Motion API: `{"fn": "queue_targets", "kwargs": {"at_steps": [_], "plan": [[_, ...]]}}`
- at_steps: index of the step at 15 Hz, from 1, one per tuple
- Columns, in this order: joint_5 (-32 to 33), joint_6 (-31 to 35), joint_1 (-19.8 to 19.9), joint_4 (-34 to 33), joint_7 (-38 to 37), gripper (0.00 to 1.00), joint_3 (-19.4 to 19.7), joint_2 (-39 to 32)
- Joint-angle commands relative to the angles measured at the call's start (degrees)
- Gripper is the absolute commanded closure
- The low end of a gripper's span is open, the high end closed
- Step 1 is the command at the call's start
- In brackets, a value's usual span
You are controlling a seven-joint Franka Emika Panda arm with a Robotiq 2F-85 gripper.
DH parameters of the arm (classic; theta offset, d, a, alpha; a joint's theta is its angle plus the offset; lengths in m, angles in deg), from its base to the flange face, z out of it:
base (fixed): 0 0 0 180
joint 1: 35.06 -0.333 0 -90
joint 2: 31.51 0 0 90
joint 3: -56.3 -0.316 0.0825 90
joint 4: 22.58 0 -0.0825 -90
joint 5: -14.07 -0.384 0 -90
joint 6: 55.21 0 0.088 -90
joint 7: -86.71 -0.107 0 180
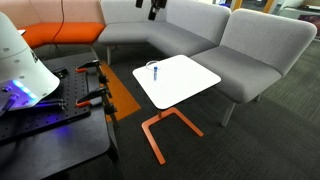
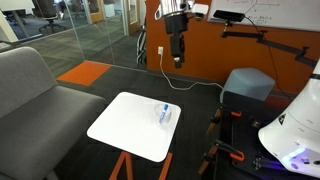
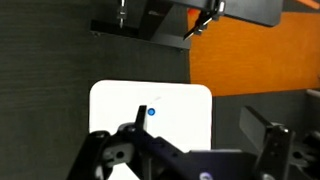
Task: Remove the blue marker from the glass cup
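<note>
One blue marker (image 2: 163,107), seemingly inside one glass cup (image 2: 167,117).

Office lounge doubling as a robot lab, grey sofas (image 1: 180,35) around a small white side table (image 1: 190,85), dark carpet (image 1: 260,140), glass partition (image 2: 85,35) with office chairs (image 2: 45,10) behind, whiteboard (image 2: 280,12) with writing, orange wall (image 2: 215,55)

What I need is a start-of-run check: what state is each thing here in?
blue marker: standing in the cup, not yet removed.
glass cup: appears upright on the table, holding the marker.
white table: standing level, bearing the cup near one edge.
gripper: high above the table, fingers spread open, holding nothing.
</note>
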Motion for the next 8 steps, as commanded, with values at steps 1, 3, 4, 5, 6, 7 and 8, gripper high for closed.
{"fn": "queue_targets", "kwargs": {"at_steps": [1,3,4,5,6,7,8], "plan": [[1.77,4.24,0.15,0.68,9.26,0.00,-2.33,-3.89],[3.88,8.07,-0.26,2.25,12.45,0.00,-4.16,-6.03],[4.89,10.57,-0.57,3.17,13.59,0.00,-5.22,-7.19],[6.02,13.07,-0.89,3.93,14.51,0.00,-6.31,-8.23],[7.51,16.39,-1.43,4.86,14.39,0.00,-7.51,-9.48],[8.90,19.43,-1.92,5.49,14.29,0.00,-8.57,-10.56],[10.85,23.10,-2.57,6.18,12.47,0.00,-9.46,-11.73]]}}
